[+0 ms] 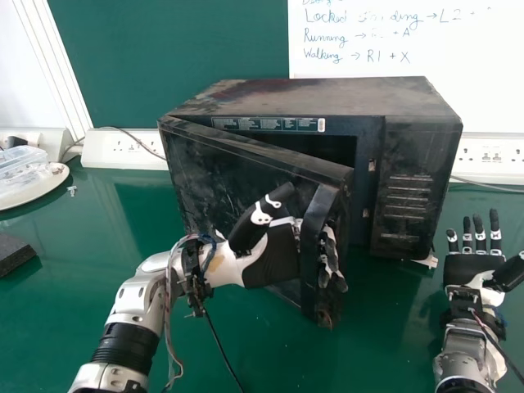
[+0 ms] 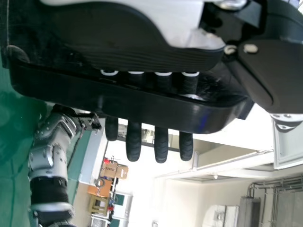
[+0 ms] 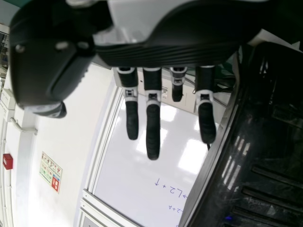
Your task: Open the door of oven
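The black microwave oven (image 1: 327, 97) sits in the centre of the frame, its door (image 1: 209, 176) ajar, free edge toward the lower middle. The left hand (image 1: 272, 260) is at that edge: its fingers (image 2: 161, 147) pass behind the door handle (image 1: 309, 246), nearly straight with slim gaps between them, tips beyond the bar; the thumb (image 1: 260, 217) points up, apart from it. At the right edge, the right hand (image 1: 471, 268) is beside the oven, fingers straight and spread.
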Controlling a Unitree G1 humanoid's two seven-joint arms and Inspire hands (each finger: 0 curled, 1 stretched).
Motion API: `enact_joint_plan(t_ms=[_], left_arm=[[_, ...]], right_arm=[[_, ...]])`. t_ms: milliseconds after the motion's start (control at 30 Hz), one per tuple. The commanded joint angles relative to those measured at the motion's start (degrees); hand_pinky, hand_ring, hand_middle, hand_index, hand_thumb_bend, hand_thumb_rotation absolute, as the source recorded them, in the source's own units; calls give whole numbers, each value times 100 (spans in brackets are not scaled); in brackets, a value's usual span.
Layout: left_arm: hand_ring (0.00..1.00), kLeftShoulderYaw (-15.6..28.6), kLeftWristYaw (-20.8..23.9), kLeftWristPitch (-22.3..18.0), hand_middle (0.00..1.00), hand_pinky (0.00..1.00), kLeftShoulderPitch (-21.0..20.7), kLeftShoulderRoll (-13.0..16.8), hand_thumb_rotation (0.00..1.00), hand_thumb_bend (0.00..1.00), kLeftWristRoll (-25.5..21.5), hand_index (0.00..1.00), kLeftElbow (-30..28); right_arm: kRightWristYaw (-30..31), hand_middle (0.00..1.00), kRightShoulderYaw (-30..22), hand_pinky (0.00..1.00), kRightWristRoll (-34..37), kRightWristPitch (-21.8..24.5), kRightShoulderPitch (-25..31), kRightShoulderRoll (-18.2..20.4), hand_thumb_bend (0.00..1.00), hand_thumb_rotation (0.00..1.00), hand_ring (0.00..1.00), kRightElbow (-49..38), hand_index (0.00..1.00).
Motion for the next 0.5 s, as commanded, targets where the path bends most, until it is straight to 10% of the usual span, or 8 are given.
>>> enact_joint_plan(t_ms=[0, 467], left_arm=[[34, 95, 4, 209, 45, 28, 94, 191, 61, 73, -422, 69, -480], [23, -312, -229, 1764, 35, 16, 429, 391, 61, 85, -1379, 64, -2091]], right_arm=[[22, 49, -14, 37, 10, 19, 66, 2, 100, 99, 39, 102, 50], [24, 47, -2, 35, -23, 0, 54, -31, 100, 99, 37, 143, 47]])
